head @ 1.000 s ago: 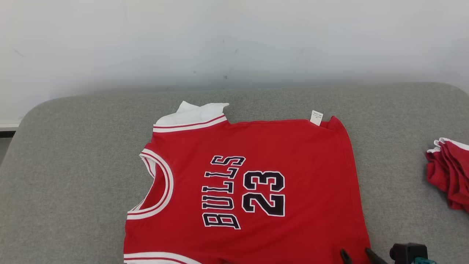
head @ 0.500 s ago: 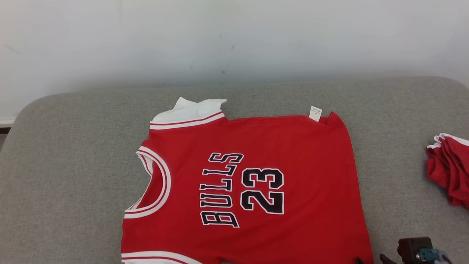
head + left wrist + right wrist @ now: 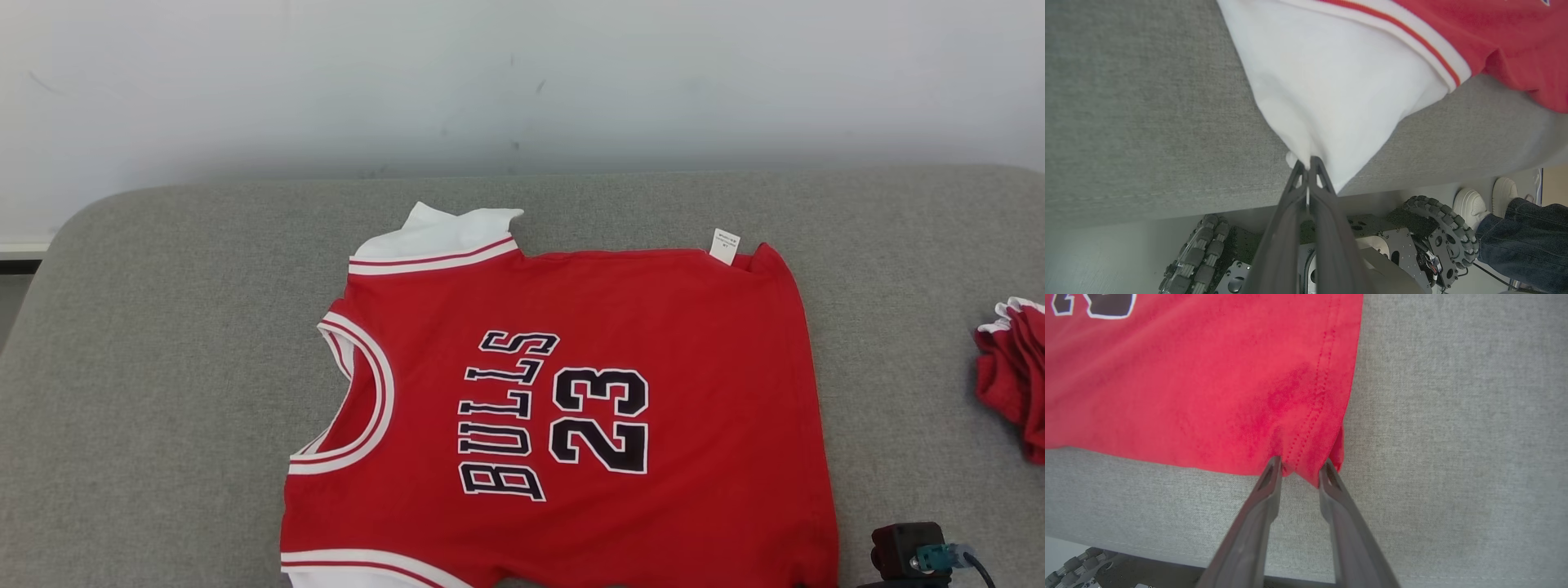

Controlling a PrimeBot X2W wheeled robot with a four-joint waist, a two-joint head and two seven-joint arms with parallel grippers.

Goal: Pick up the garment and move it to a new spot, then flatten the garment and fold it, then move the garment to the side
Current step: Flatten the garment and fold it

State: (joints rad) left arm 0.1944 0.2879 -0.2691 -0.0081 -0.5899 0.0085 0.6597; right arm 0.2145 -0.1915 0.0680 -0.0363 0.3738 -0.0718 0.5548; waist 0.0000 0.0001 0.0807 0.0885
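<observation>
The red jersey [image 3: 571, 392] lay spread face up across the middle of the grey padded worktop [image 3: 163, 367]. Its neck opening pointed to the robot's left and its hem to the right, and its near edge ran off the bottom of the head view. Well apart from it, at the far right, sat a small heap of other red garments [image 3: 1012, 376].

At the near edge, the left pincer [image 3: 1308, 163] was clenched tight on the tip of the white sleeve [image 3: 1331, 90], and the cloth drew to a point where it was gripped. The right pincer [image 3: 1300, 467] stood with a finger on either side of the near hem corner [image 3: 1306, 445]. The red cloth was bunched between the tips, but there was a gap between the fingers, and I could not tell whether they had a proper hold.

To my eye the garment had already been moved and the robot was at the flatten-and-fold step, taking the two near corners. The right side would need a firm hold first. Then both arms would have to lift together and evenly, so the near edge stayed straight whether it was pulled smooth or carried over toward the far edge. The far sleeve [image 3: 441, 241] sat slightly rumpled and might want smoothing.
</observation>
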